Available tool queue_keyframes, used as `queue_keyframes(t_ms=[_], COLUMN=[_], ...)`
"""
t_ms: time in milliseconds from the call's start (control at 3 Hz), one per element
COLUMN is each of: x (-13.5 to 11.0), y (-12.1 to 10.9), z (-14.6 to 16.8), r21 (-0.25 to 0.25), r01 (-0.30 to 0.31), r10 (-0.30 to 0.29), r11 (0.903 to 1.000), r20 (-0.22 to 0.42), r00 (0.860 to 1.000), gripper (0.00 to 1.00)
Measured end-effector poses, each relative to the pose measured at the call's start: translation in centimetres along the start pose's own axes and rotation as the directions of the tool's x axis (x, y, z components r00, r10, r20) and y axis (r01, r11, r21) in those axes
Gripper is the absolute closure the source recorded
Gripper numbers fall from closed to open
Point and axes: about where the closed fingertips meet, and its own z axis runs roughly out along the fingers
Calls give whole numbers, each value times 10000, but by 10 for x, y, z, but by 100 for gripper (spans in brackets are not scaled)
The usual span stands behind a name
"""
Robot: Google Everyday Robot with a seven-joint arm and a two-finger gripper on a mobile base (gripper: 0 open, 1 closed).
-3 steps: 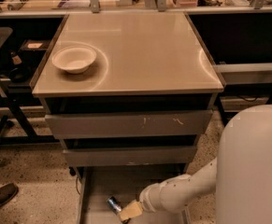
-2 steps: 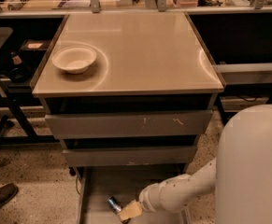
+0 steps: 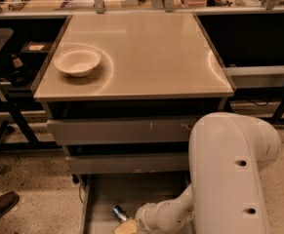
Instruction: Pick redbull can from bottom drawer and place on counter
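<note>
The gripper (image 3: 127, 226) reaches into the drawer (image 3: 100, 201), just beside the can (image 3: 118, 212); I cannot tell if it grips, so the next move is probably a firm grasp and a lift to the counter (image 3: 151, 48).

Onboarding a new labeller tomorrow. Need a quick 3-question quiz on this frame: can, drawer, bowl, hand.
1. Where does the redbull can lie? A: on the counter. B: in the bottom drawer. C: inside the white bowl.
2. True or false: the white bowl sits in the bottom drawer.
3. Fill in: the hand is low in the open bottom drawer, right beside the ____.

Key
1. B
2. False. It sits on the counter.
3. redbull can
</note>
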Motion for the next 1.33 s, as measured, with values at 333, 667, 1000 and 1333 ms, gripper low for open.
queue_keyframes(t_ms=[333,667,1000,1333], x=[0,10,28,30], y=[0,3,4,4], z=[0,24,83,88], r21=[-1,-55,-188,-199], r01=[0,-41,-391,-447], r10=[0,42,397,453], r11=[10000,10000,9991,9988], r20=[0,79,308,301], r00=[10000,10000,9987,9985], gripper=[0,0,0,0])
